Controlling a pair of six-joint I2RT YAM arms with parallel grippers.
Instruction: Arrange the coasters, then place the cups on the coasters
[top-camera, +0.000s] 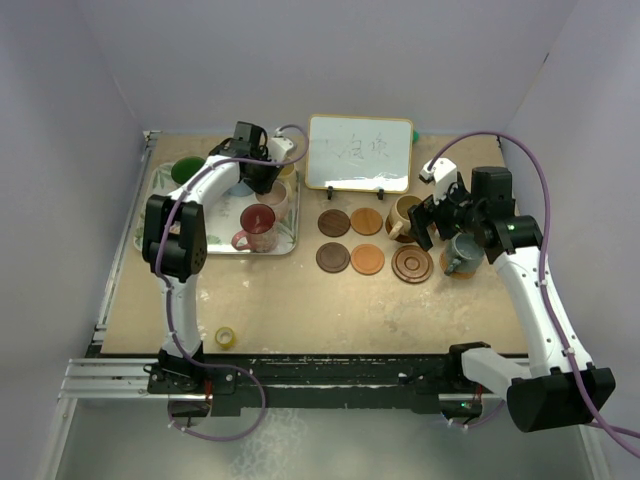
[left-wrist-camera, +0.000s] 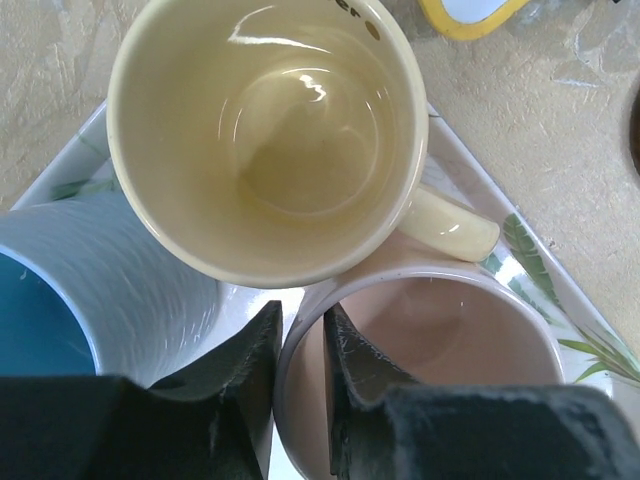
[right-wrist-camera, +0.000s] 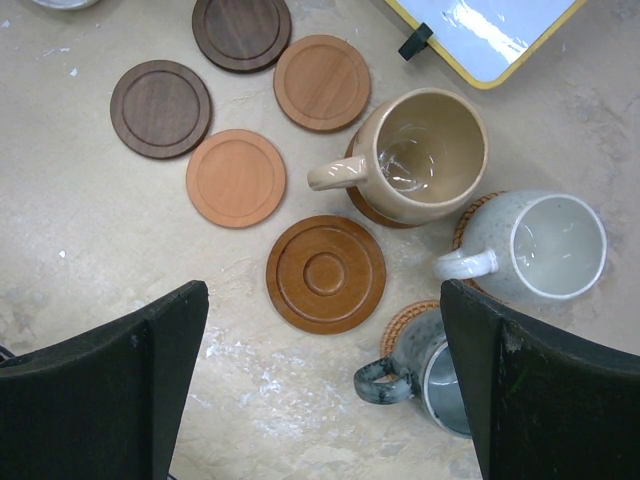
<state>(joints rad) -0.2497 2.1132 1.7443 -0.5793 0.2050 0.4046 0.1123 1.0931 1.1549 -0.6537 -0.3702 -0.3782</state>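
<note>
The pink cup (left-wrist-camera: 450, 340) sits in the leaf-patterned tray (left-wrist-camera: 540, 250), pressed up against the yellow cup (left-wrist-camera: 270, 130) and beside the light blue cup (left-wrist-camera: 110, 280). My left gripper (left-wrist-camera: 300, 320) straddles its rim, one finger inside and one outside, jaws narrowed to a slit with the cup wall between them but not yet pinched. A red cup (top-camera: 258, 225) stands nearer me in the same tray. Out on the desk (right-wrist-camera: 100, 260), four smooth wooden coasters (right-wrist-camera: 236, 177) lie bare in a square, with a ringed coaster (right-wrist-camera: 325, 273) beside them. The tan cup (right-wrist-camera: 425, 155), pale speckled cup (right-wrist-camera: 535, 245) and grey cup (right-wrist-camera: 430, 370) each rest on a coaster. My right gripper (right-wrist-camera: 322, 300) hangs above them, jaws spread wide, holding nothing.
</note>
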